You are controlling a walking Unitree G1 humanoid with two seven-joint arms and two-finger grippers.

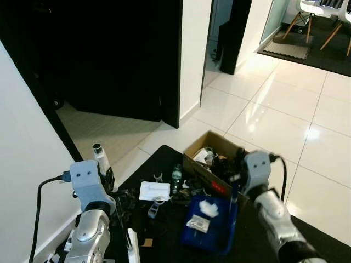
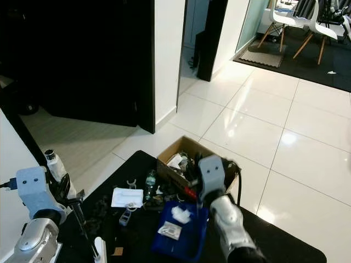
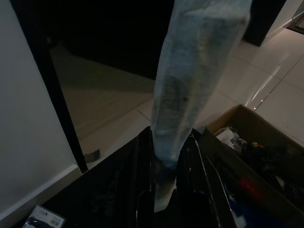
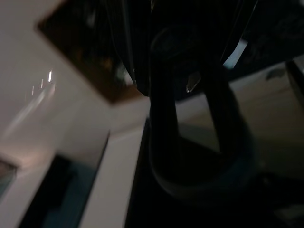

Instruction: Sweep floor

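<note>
A white broom handle (image 1: pixel 99 154) rises beside my left wrist, and my left gripper (image 1: pixel 111 182) is shut on it. The same broom handle (image 3: pixel 190 85) runs up between the black fingers (image 3: pixel 137 175) in the left wrist view. The broom's white lower end (image 1: pixel 132 245) reaches the black mat (image 1: pixel 159 156). My right gripper (image 1: pixel 236 181) is shut on the handle of a blue dustpan (image 1: pixel 216 233), which rests tilted on the mat. White crumpled paper (image 1: pixel 208 207) and a small packet (image 1: pixel 197 222) lie in the pan. Litter is spread over the mat: a white packet (image 1: pixel 154 190) and a small bottle (image 1: pixel 176 175).
An open cardboard box (image 1: pixel 219 143) full of clutter stands at the mat's far edge, against the dustpan. A white wall (image 1: pixel 27 142) is close on my left, with a dark open doorway (image 1: pixel 109 55) ahead. Glossy white tiles (image 1: pixel 285 104) stretch to the right toward chairs (image 1: pixel 318 16).
</note>
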